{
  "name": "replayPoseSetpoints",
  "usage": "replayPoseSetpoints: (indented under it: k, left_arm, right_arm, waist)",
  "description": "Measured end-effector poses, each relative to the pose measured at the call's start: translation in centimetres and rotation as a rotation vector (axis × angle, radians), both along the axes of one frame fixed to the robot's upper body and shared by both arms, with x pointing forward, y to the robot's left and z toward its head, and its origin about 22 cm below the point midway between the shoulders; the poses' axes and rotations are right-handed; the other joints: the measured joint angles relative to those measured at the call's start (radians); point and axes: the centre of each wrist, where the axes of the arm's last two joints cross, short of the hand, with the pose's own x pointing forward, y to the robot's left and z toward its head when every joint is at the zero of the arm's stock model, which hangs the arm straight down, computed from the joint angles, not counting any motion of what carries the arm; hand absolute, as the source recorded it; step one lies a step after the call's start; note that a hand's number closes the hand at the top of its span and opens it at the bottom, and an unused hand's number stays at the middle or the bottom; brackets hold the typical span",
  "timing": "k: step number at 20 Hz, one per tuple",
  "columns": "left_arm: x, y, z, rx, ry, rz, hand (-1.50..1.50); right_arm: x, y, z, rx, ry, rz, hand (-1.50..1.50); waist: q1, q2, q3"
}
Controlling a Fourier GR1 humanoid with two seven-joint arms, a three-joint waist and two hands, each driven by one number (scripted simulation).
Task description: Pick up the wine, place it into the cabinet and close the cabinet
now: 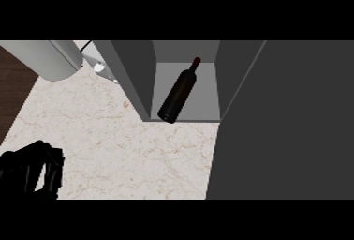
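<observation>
Far from the wine (pixel 178 93), the left hand (pixel 31 171) holds nothing.

- The head view looked steeply down on the marble counter (pixel 124 150).
- The open cabinet (pixel 204 102) sat beyond and right of the left hand (pixel 27 174) fingers (pixel 47 157).

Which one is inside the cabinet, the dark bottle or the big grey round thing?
The wine bottle, dark with a red top, is inside the open cabinet. The grey cylinder is outside, off to the cabinet's left.
</observation>
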Motion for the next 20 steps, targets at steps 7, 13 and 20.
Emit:
replayPoseSetpoints:
  k: [7, 13, 20]
  left_arm:
    - [-0.5, 1.4, -0.6, -0.002, 0.009, -0.026, 1.50]
    - [-0.4, 2.6, 0.0, 0.000, 0.009, -0.031, 1.50]
    - [-0.3, 3.4, 0.0, 0.005, 0.009, -0.036, 1.50]
  right_arm:
    - [1.7, 1.3, 1.1, -0.002, -0.038, 0.056, 1.50]
    - [4.2, 3.6, 2.0, 0.030, -0.045, 0.088, 1.50]
    - [6.8, 9.6, 4.4, 0.136, -0.024, 0.204, 1.50]
  waist:
    - [0.010, -0.002, -0.002]
    - [0.012, -0.004, -0.002]
    - [0.014, -0.004, -0.002]
